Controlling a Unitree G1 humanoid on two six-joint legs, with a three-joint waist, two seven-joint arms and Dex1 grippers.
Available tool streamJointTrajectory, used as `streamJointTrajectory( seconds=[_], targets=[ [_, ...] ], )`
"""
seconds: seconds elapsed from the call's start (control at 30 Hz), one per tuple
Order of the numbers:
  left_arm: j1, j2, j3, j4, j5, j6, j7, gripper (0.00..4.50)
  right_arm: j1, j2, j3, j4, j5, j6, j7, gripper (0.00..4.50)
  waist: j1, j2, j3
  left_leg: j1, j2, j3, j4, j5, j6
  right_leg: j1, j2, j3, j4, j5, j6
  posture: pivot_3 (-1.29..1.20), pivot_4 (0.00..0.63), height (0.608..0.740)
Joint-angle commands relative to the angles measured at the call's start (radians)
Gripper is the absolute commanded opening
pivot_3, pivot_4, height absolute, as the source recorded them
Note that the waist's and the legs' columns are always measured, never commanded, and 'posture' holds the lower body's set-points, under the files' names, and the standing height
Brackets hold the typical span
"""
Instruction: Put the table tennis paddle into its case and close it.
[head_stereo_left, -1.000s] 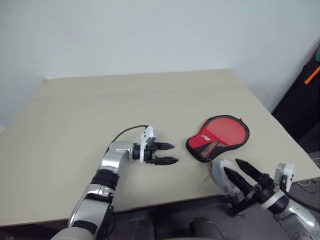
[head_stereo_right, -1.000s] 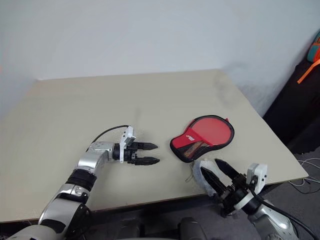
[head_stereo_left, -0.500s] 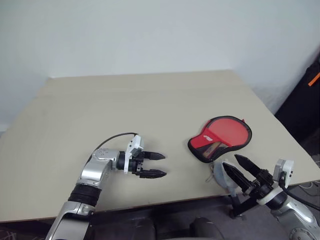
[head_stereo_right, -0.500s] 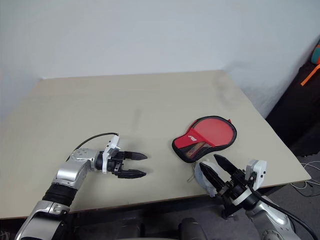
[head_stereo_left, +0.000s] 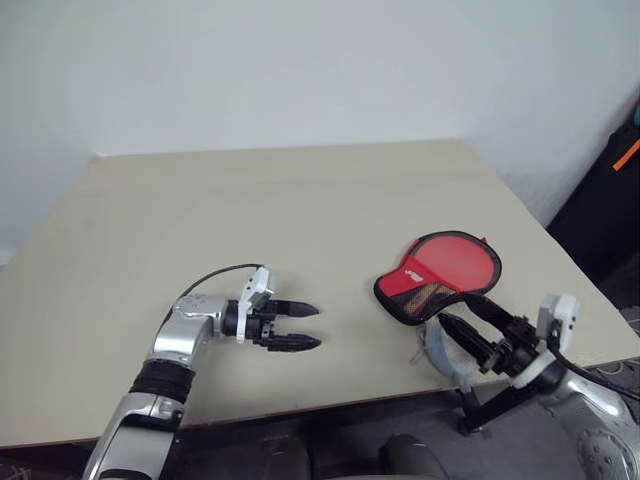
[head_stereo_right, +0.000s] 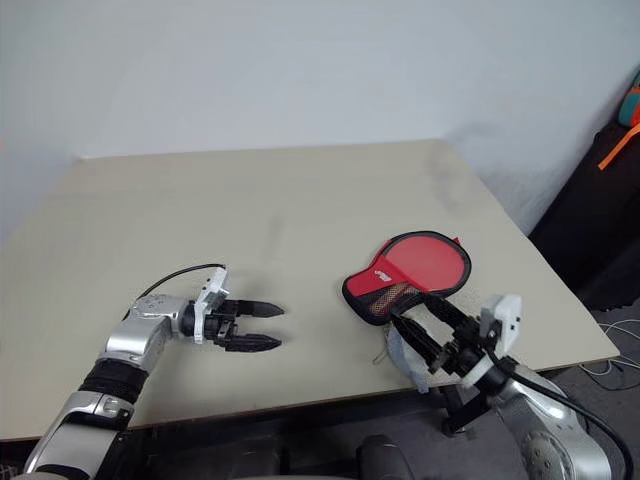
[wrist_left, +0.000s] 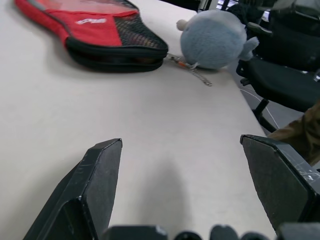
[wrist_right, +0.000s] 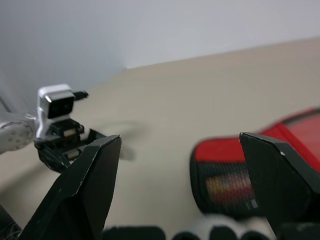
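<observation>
The case (head_stereo_left: 440, 272) lies flat on the right part of the table, red with black edging, a white logo and a mesh patch at its narrow end. A pale wood colour shows behind the mesh; I cannot make out more of the table tennis paddle. A grey plush ball (wrist_left: 215, 39) with a small chain lies on the table beside the case's narrow end. My right gripper (head_stereo_left: 455, 308) is open, hovering above the plush ball with its tips by the case's narrow end (wrist_right: 235, 175). My left gripper (head_stereo_left: 318, 326) is open just above the table, well left of the case and pointing at it.
The beige table (head_stereo_left: 250, 210) has its front edge close under both arms and its right edge just past the case. A black bag with an orange strap (head_stereo_left: 622, 155) stands beyond the right edge. A black chair base (wrist_left: 280, 75) sits below the table's edge.
My left arm has drawn back to the left, away from the case. My right gripper has risen and come forward over the plush ball, up to the case's narrow end.
</observation>
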Motion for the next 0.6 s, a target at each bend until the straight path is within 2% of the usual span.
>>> streamJointTrajectory(
  seconds=[0.03,0.37,0.6],
  targets=[
    [-0.062,0.032,0.035,0.065,0.001,-0.05,-0.033,4.05,-0.06,0.003,0.023,0.015,-0.012,0.006,-0.007,4.08,0.001,-0.001,0.0,-0.001,0.0,0.0,0.0,0.0,0.0,-0.001,0.0,0.0,0.0,0.0,0.0,0.0,0.0,0.74],
    [-0.21,0.067,0.048,0.395,0.08,-0.189,-0.021,4.05,-0.146,0.056,0.067,0.104,-0.041,-0.015,-0.013,4.08,0.0,-0.001,0.0,-0.006,0.0,0.0,0.0,0.0,0.001,-0.003,0.001,0.0,0.0,0.0,0.0,0.0,0.0,0.74],
    [-0.355,0.033,0.064,0.605,0.135,-0.248,0.011,4.05,-0.158,0.061,0.06,0.13,-0.054,-0.026,0.003,4.08,0.001,-0.002,0.0,-0.01,0.0,-0.001,0.002,0.001,0.001,-0.005,0.002,-0.001,0.001,0.0,0.001,0.0,0.0,0.74]
  ],
)
